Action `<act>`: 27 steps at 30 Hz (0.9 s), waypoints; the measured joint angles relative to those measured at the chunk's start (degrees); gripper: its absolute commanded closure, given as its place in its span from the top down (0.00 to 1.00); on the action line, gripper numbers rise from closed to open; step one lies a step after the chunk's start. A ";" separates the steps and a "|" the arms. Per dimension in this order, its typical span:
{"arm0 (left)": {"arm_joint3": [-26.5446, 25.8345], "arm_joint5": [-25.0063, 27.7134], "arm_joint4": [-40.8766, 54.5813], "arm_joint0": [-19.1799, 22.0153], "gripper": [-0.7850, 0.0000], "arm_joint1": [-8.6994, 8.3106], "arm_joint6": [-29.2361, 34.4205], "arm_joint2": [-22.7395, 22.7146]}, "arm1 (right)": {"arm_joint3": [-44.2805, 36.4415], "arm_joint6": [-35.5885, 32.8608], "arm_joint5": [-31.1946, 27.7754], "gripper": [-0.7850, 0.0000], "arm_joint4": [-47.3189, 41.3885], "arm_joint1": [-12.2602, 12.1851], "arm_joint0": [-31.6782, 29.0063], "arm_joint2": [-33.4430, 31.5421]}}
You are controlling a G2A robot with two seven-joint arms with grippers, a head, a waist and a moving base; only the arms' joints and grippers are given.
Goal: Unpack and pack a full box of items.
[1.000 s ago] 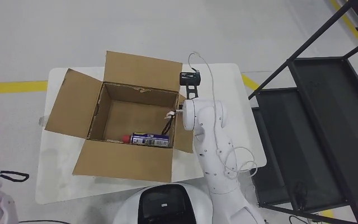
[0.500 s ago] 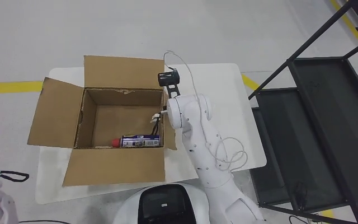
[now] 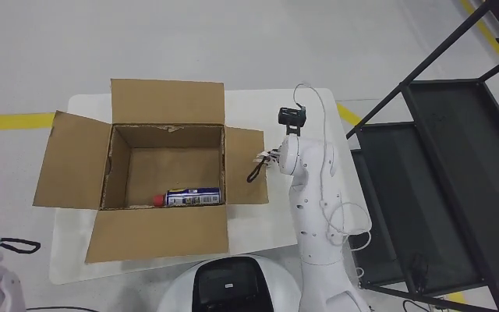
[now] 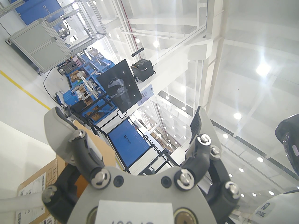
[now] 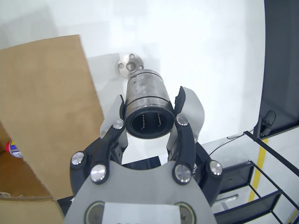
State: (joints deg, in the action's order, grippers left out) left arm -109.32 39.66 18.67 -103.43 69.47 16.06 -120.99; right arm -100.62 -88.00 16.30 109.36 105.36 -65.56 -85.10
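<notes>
Gripping a grey steel cylindrical bearing, my right gripper (image 5: 151, 96) hangs over the white table (image 3: 312, 109), just beside the open brown cardboard box (image 3: 168, 101) — a blue-labelled spray can (image 3: 191, 198) lies inside it. My left gripper (image 4: 127, 117) points ceilingward, fingers spread apart.

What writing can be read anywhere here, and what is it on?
Spray can in the cardboard box: printed label, too small to read.
Shipping labels on the box's outside: barcodes and fine print, too small to read.
Blue panel in the hall behind: a brand mark only, left unquoted.
Metal cylinder in the right claw: no writing visible.
</notes>
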 measured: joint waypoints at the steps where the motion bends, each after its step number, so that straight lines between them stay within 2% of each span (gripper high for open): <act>1: 0.00 0.00 0.00 0.00 1.00 0.00 0.00 0.00 | 0.69 0.00 0.00 0.00 0.53 0.01 0.11 -0.65; 13: 0.00 0.00 0.00 0.00 1.00 0.00 0.00 0.00 | 8.88 0.16 0.15 0.00 -1.08 0.50 1.97 -4.93; 27: 0.00 0.00 0.00 0.00 1.00 0.00 0.00 0.00 | 13.07 1.77 1.75 0.00 -9.92 -0.15 2.67 -7.06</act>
State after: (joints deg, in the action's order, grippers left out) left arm -109.32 39.66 18.67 -103.43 69.47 16.06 -120.99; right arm -87.55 -86.23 18.06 99.44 105.21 -62.89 -92.16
